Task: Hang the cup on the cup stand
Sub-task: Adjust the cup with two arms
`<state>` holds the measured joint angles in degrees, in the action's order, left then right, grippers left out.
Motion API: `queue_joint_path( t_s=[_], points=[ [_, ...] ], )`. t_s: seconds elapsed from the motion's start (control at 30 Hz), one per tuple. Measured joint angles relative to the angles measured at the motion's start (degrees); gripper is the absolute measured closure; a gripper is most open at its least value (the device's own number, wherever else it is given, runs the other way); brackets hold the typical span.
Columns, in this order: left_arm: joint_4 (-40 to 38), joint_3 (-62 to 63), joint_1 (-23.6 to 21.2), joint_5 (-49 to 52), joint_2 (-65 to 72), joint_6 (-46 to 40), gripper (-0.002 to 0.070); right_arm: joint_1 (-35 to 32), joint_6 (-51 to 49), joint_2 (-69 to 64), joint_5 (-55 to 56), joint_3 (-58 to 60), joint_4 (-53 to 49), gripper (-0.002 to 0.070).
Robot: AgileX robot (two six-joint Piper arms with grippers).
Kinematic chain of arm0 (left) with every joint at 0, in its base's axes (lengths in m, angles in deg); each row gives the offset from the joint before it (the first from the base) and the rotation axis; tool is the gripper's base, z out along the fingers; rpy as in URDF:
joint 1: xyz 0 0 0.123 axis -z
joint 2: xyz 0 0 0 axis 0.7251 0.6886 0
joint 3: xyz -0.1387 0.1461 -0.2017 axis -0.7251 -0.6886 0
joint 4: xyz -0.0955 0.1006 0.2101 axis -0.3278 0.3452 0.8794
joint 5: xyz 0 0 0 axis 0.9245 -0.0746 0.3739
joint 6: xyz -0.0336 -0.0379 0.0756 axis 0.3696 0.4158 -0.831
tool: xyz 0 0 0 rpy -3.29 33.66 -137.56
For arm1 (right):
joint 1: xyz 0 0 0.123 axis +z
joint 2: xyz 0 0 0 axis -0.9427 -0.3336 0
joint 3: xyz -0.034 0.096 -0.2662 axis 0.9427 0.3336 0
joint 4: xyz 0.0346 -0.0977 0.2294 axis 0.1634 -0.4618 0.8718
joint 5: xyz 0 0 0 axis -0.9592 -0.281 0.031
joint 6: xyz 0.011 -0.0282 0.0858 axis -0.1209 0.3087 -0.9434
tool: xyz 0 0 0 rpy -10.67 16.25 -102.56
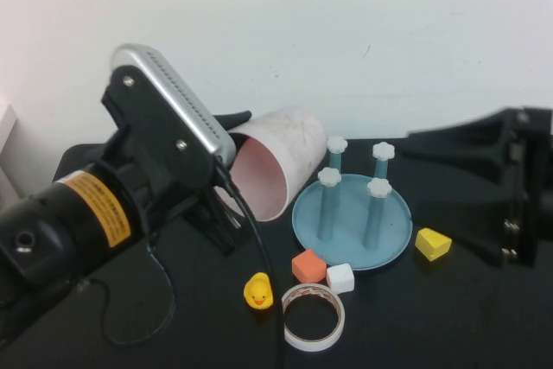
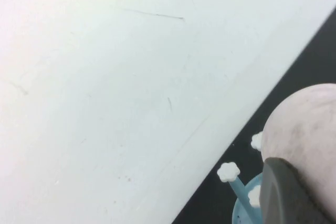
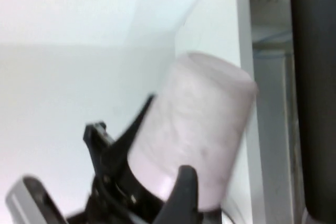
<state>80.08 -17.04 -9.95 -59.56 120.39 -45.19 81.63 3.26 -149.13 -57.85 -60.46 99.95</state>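
Nearby: duck [image 1: 258,291], tape roll [image 1: 313,316], cubes [image 1: 308,265] beside cup stand [image 1: 393,231].

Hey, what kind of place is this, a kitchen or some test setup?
Likely a robot test bench, not a kitchen: a bare black table against a plain white wall, with a toy duck, a tape roll and a cup stand.

Lighting: bright, even, diffuse; soft focus throughout.
White wall [image 1: 346,23] nearly overexposed; black worktop [image 1: 449,317] shows faint shadows. Right wrist view is motion-blurred; the finger [image 2: 286,195] nearest the left wrist lens is defocused.
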Motion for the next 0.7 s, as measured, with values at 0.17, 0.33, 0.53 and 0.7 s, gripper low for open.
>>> queue_joint_path(
  t_s=[0.17, 0.33, 0.53, 0.7],
  points=[
    [0.68, 0.00, 0.00, -3.74, 2.03, -0.03, 0.0668, 6.70, -4.38, -0.24, 11.20, -3.45, 0.46, -0.0015],
    [1.05, 0.00, 0.00, -9.49, 4.18, -0.97, 0.0668, 11.05, -7.04, -3.74, 16.06, -6.91, 0.92, -0.0016],
    [1.41, 0.00, 0.00, -11.80, 6.10, -1.97, 0.0668, 11.62, -7.55, -9.39, 14.86, -11.07, 1.05, -0.0017],
    [1.41, 0.00, 0.00, -12.17, 6.34, -1.97, 0.0668, 12.10, -7.87, -13.31, 12.27, -14.29, 1.29, -0.0017]
  ],
)
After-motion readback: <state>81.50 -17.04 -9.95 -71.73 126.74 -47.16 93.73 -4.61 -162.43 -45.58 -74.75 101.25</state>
